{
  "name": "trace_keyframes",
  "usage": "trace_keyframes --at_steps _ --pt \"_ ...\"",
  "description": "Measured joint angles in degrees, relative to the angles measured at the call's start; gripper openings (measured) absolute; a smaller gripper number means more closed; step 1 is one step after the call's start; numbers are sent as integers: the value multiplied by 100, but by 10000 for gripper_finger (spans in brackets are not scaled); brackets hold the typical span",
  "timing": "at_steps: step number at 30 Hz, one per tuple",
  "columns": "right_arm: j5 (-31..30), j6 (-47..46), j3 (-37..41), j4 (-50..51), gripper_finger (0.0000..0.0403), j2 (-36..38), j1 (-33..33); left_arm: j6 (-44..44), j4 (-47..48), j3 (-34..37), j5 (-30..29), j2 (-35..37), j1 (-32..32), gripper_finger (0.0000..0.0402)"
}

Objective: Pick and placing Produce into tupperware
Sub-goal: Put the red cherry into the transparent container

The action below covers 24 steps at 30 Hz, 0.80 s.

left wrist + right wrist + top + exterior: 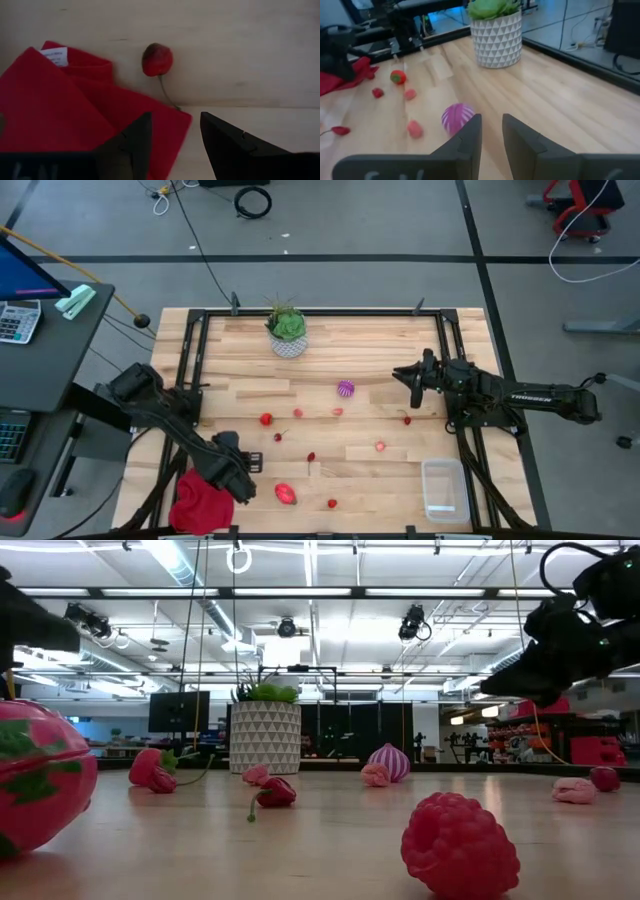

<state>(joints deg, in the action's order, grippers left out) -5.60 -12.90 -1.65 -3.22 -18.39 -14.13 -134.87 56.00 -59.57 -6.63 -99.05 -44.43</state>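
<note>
Two arms hang over the wooden tabletop (330,395). Left gripper (243,465) sits low near the front-left corner, jaws partly open and holding nothing, poised over the edge of the red cloth (200,502); its wrist view shows a small red berry (157,59) with a thin stem just beyond the cloth, whose far side is cut off. Right gripper (405,374) hovers right of centre, jaws nearly shut and empty, with the purple ball (346,389) near its tips; that ball is partly hidden behind the fingers (465,142) in the right wrist view. Small red berries (266,419) lie scattered across the middle, and the larger oval piece (286,494) lies near the front edge, just right of the cloth. Clear tub (444,489) stands at the front-right, apparently empty, though its transparent walls are hard to make out. Plant pot (288,340) stands at the back.
</note>
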Motion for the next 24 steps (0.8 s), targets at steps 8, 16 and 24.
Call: trace_keyframes --at_steps 8,16,24 --pt "-36 -4 0 -103 85 0 0 -7 211 0 8 -120 0 158" --pt "-35 -99 0 -94 85 0 0 7 366 0 -14 -263 0 106" --pt "-32 -104 0 -92 85 0 0 41 281 -7 -139 -554 37 92"
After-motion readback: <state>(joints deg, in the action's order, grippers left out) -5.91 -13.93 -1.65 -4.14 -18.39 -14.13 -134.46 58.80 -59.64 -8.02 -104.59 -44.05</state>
